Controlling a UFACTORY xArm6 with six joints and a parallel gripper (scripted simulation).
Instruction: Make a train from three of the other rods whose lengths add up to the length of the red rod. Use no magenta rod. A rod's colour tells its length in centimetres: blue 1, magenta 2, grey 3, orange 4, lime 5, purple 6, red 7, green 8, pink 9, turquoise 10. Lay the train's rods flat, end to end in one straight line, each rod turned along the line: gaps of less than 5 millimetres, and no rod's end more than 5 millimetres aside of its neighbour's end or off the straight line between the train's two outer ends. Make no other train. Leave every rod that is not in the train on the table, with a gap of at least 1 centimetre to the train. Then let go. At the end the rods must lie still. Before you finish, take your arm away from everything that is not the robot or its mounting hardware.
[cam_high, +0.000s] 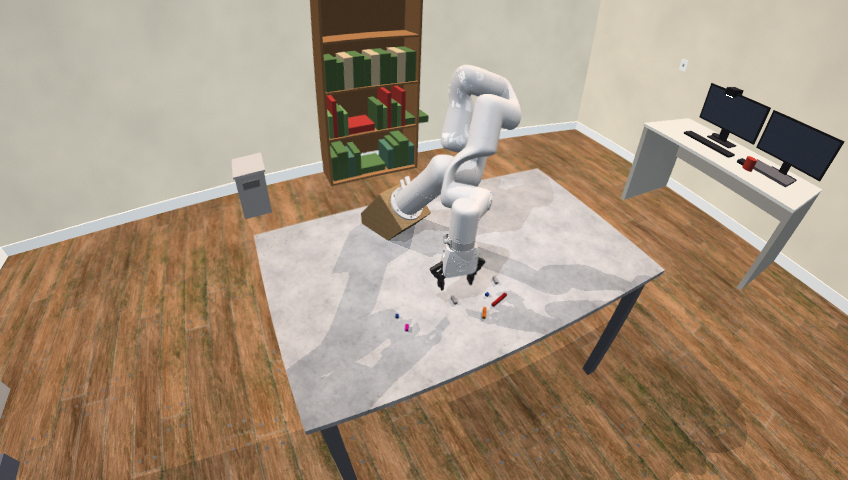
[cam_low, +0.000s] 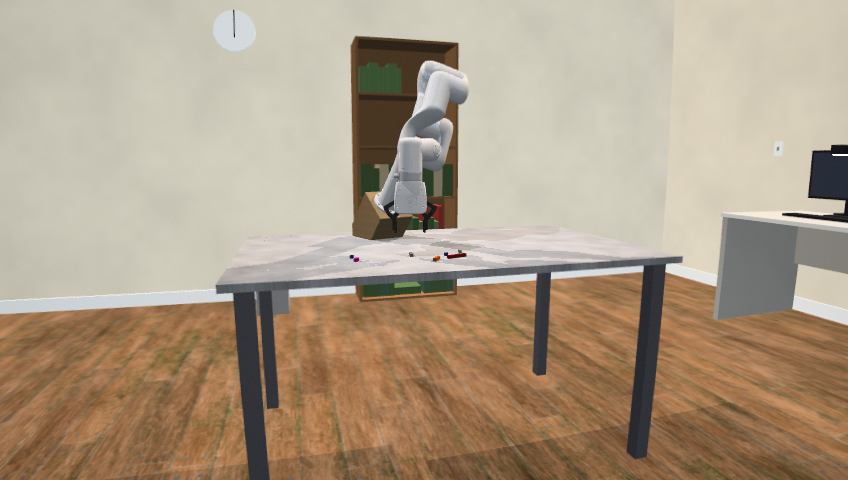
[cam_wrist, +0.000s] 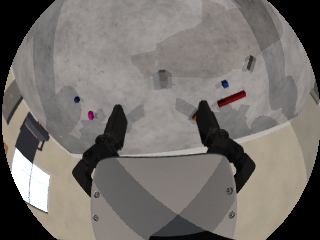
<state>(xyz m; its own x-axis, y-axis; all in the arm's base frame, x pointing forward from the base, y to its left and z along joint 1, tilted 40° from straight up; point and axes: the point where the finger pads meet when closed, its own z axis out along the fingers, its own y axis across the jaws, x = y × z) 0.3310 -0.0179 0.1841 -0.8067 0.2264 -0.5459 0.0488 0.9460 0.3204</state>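
Observation:
The red rod (cam_high: 498, 299) lies flat on the table right of the middle, also in the wrist view (cam_wrist: 232, 99). Close by lie an orange rod (cam_high: 484, 312), half hidden behind a finger in the wrist view (cam_wrist: 195, 116), a blue rod (cam_high: 486, 293) and a grey rod (cam_high: 495, 279). A second grey rod (cam_high: 454, 299) lies alone just in front of my gripper (cam_high: 455, 280). A second blue rod (cam_high: 398, 315) and a magenta rod (cam_high: 407, 327) lie to the left. My gripper (cam_wrist: 160, 111) hangs above the table, open and empty, fingers pointing down.
A brown wooden block (cam_high: 389, 218) holds the arm's base at the table's back. The table's front edge (cam_high: 476, 368) lies beyond the rods. A bookshelf (cam_high: 368, 89) and a desk with monitors (cam_high: 737, 154) stand off the table.

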